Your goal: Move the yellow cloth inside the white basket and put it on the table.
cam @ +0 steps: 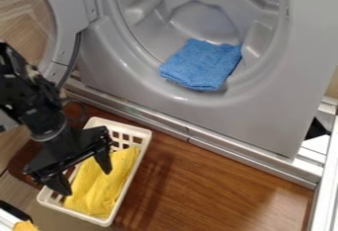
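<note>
The black gripper (86, 181) hangs over the white basket (142, 135), its fingers spread apart; the yellow cloth (102, 185) lies inside the basket; the basket stands on the brown wooden table (204, 190) beside a grey washer (264, 116); a blue cloth (201, 64) rests in the washer's round opening.

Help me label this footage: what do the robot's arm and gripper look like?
The arm is black, built of chunky, jointed segments, with a grey band around it just above the gripper. The gripper is black too: a wide, angular body with two thick black fingers that taper toward their tips.
</note>
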{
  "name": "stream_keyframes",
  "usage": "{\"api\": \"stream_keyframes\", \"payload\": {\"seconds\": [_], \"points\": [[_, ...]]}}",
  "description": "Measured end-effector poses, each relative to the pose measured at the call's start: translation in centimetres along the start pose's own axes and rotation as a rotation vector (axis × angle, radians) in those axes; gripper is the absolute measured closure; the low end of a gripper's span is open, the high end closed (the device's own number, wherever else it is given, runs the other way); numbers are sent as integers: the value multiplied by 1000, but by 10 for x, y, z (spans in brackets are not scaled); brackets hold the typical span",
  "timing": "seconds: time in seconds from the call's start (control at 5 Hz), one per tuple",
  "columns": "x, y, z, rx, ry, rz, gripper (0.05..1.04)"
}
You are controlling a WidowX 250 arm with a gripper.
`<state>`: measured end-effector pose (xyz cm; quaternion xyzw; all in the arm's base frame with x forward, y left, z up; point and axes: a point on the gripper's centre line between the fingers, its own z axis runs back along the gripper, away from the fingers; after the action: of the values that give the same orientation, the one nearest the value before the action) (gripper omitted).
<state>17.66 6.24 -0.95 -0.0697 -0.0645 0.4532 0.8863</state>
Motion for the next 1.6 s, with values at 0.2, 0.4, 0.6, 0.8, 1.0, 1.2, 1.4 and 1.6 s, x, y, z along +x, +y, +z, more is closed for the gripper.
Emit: {"api": "stream_keyframes", "payload": {"seconds": [0.2, 0.4, 0.6, 0.8, 1.0, 1.2, 1.4, 1.6], "points": [[-2, -2, -18, 35, 2, 17, 83], [-2, -2, -28, 68, -25, 29, 83], [-2, 2, -41, 76, -9, 59, 91], [-1, 1, -55, 56, -12, 95, 180], [-3, -3, -66, 74, -9, 102, 481], [-5, -3, -66, 83, -24, 124, 765], [-6, -2, -66, 87, -26, 117, 954], [-6, 0, -52, 76, -38, 82, 1026]]}}
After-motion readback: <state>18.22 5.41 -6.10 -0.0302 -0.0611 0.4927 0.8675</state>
